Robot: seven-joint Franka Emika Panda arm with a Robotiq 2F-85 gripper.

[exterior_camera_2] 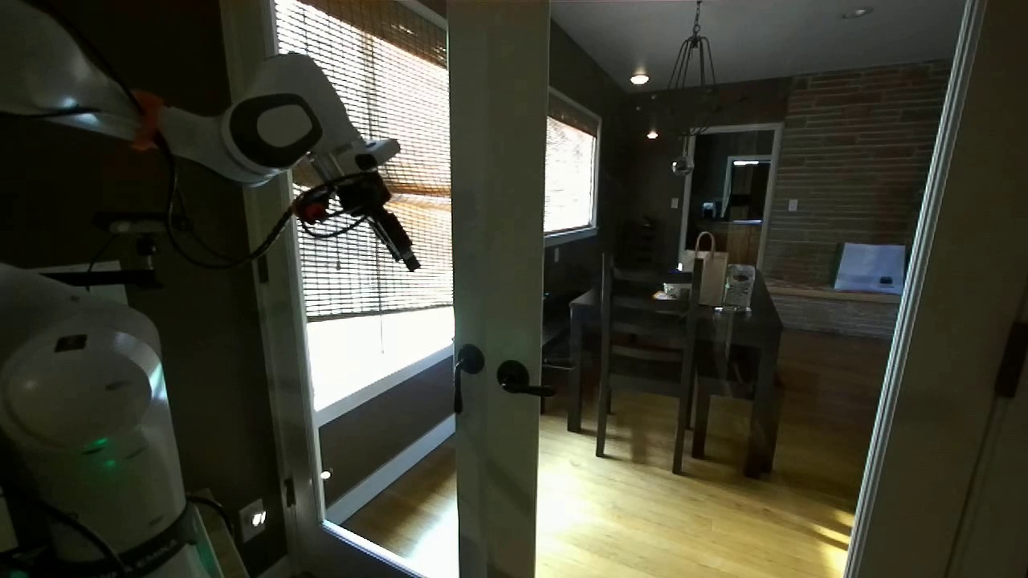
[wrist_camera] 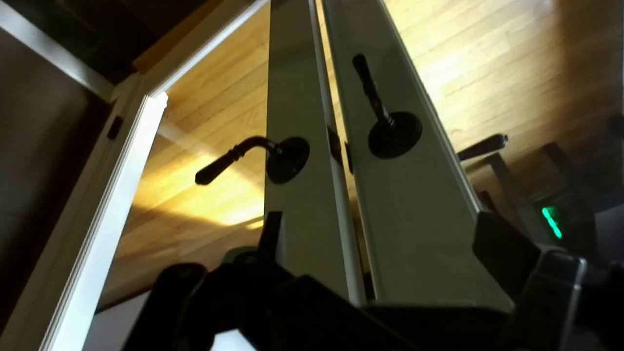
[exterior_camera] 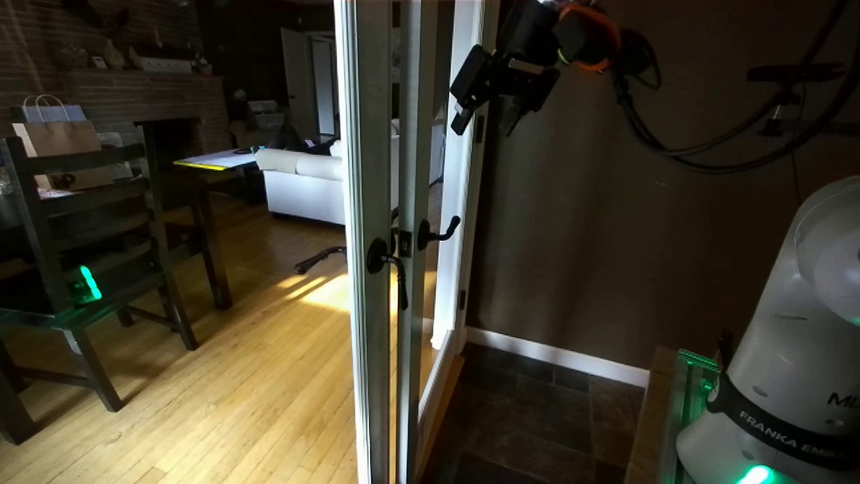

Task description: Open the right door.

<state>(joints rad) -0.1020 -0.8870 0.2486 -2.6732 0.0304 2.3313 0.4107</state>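
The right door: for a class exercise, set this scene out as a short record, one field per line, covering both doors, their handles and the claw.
task door: right door, white-framed, glass pane
door state: seems slightly ajar; narrow gap beside the left door
handles: right lever handle roughly level; left lever handle hanging down
tool: claw, open
contact: claw above both handles, touching neither
beyond the doors: wooden floor, dark chair, paper bag

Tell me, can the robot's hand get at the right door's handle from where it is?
Probably yes, though it likely must come down first: the gripper is open, higher than the handle of the right door, and in the wrist view nothing covers that handle.
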